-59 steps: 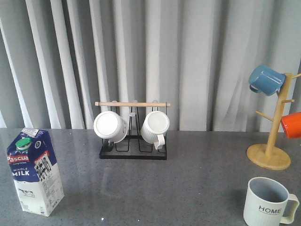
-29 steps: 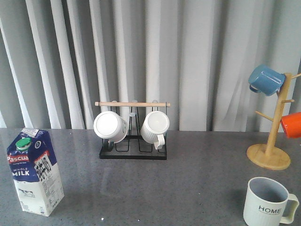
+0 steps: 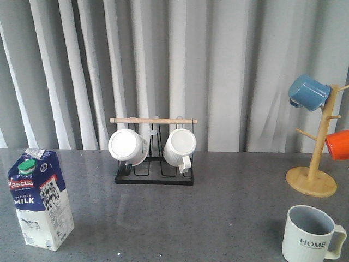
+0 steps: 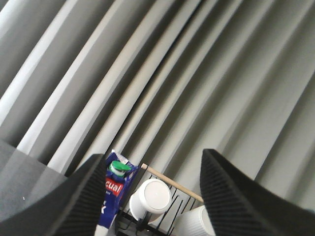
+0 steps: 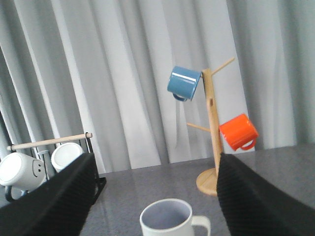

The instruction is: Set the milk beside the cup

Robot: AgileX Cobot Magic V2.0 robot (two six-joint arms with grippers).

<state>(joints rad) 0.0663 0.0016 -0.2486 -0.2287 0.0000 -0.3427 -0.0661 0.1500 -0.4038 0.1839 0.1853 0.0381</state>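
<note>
The milk (image 3: pixel 41 199), a blue and white gable-top carton with a green cap, stands upright at the table's front left. It also shows in the left wrist view (image 4: pixel 114 184), beyond my open, empty left gripper (image 4: pixel 155 196). The cup (image 3: pixel 311 234), a pale smooth mug with "HOME" lettering, stands at the front right. In the right wrist view the cup (image 5: pixel 170 221) sits ahead, between the fingers of my open, empty right gripper (image 5: pixel 155 196). Neither gripper shows in the front view.
A black wire rack (image 3: pixel 154 176) with a wooden bar holds two white mugs (image 3: pixel 128 146) at the back centre. A wooden mug tree (image 3: pixel 316 164) at the back right carries a blue mug (image 3: pixel 308 93) and an orange mug (image 3: pixel 338 144). Grey curtains hang behind the table.
</note>
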